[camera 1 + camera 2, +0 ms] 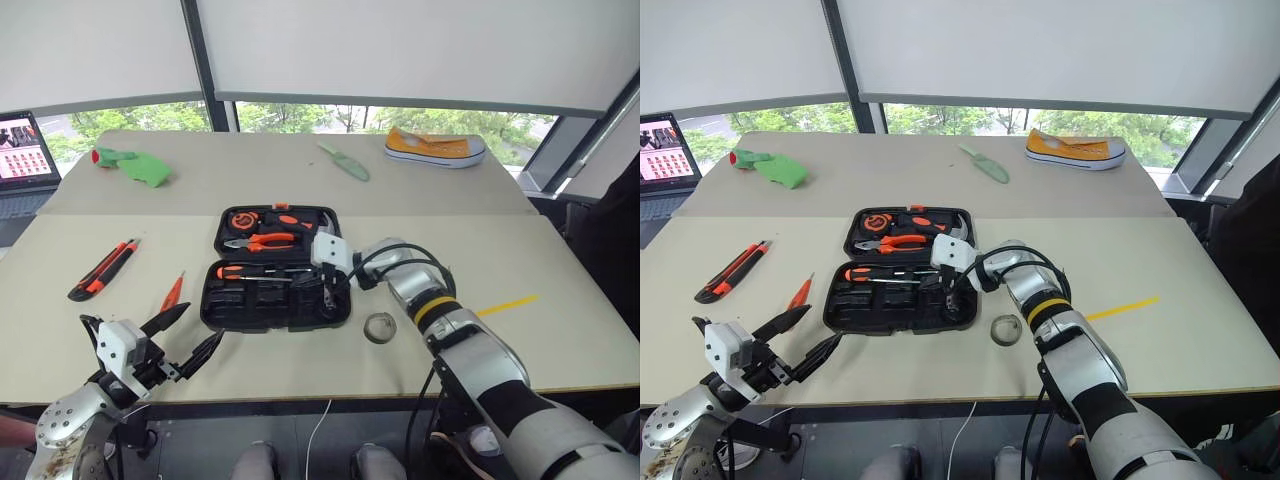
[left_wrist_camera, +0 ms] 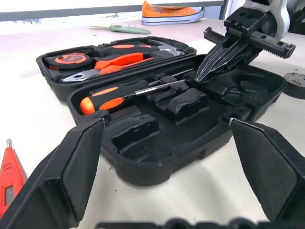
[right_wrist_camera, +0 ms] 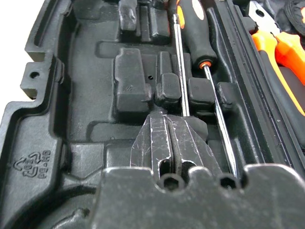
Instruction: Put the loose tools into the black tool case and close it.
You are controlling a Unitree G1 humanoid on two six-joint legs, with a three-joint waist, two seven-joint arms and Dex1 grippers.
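**Pressing shut fingers over the open tool case**

Pointing down into the near tray of the black tool case, the right gripper has its two fingers pressed together and holds nothing. Just beside its tip, two orange-and-black-handled screwdrivers lie in their moulded slots, their steel shafts running past the fingers. Beyond them, the lid half carries orange-handled pliers. A small grey tape roll sits on the table just outside the case, close to the right wrist. The left gripper hovers near the table edge, fingers spread wide and empty. Just ahead of it lies a small slim all-orange screwdriver; farther out lies the long orange-black utility knife.
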